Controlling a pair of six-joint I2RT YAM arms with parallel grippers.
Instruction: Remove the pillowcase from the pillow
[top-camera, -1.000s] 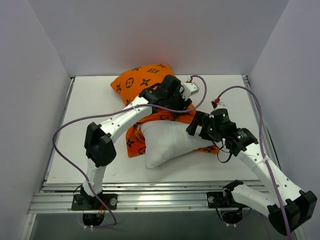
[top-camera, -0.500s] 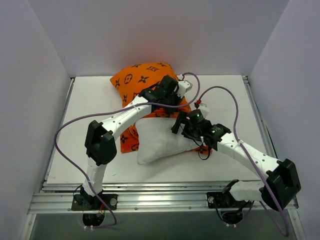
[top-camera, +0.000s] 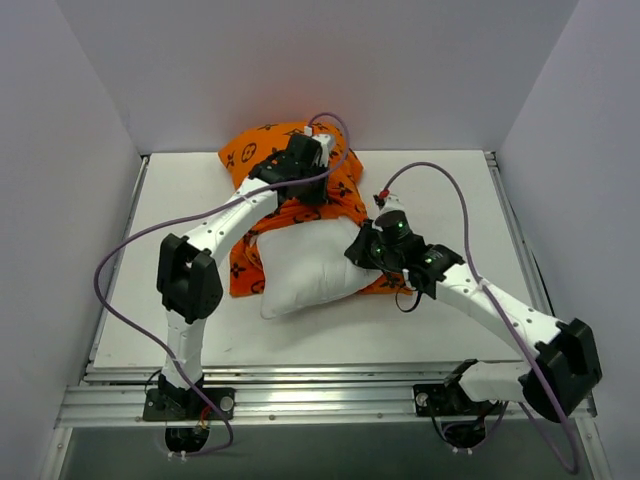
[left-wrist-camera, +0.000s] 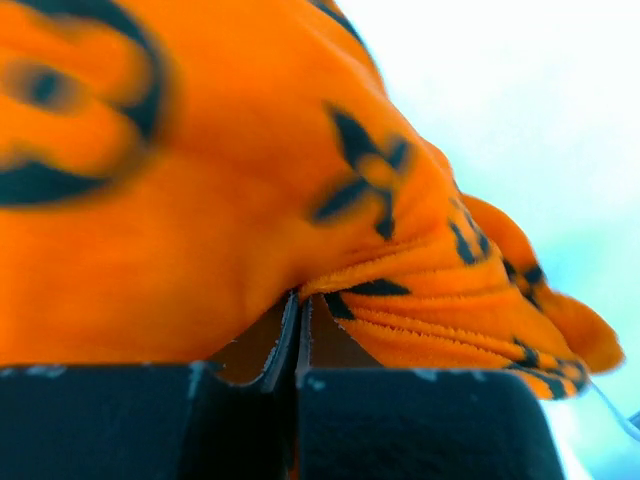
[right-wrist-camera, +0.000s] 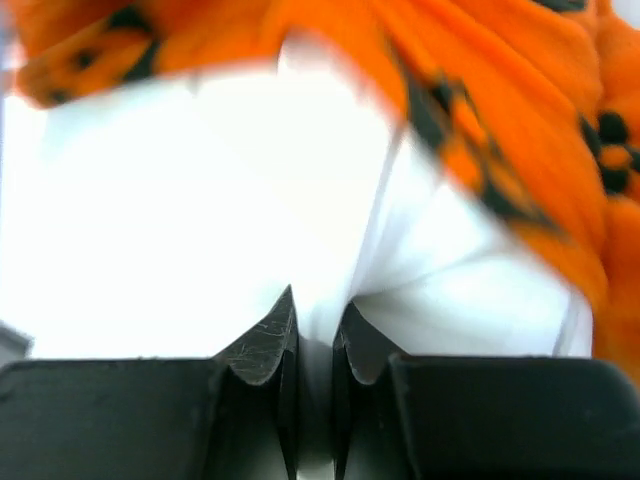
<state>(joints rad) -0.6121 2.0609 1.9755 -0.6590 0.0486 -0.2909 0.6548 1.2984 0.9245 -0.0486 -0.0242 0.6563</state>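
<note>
The orange pillowcase (top-camera: 262, 150) with black motifs is bunched over the far end of the white pillow (top-camera: 305, 270), whose near half lies bare in the top view. My left gripper (top-camera: 300, 165) is over the far bunch. In the left wrist view it (left-wrist-camera: 298, 302) is shut on a fold of the pillowcase (left-wrist-camera: 200, 200). My right gripper (top-camera: 362, 250) sits at the pillow's right edge. The right wrist view shows it (right-wrist-camera: 315, 312) shut on a pinch of white pillow (right-wrist-camera: 180, 200) fabric, with the pillowcase (right-wrist-camera: 500, 120) behind.
The white table (top-camera: 170, 200) is boxed in by white walls (top-camera: 90, 120) on the left, back and right. A strip of pillowcase hangs along the pillow's left side (top-camera: 243, 268). Purple cables (top-camera: 450, 185) loop above both arms.
My left gripper shut on the pillowcase and drew it toward the back wall. My right gripper moved left and shut on the pillow. The pillow slid left and more white shows.
</note>
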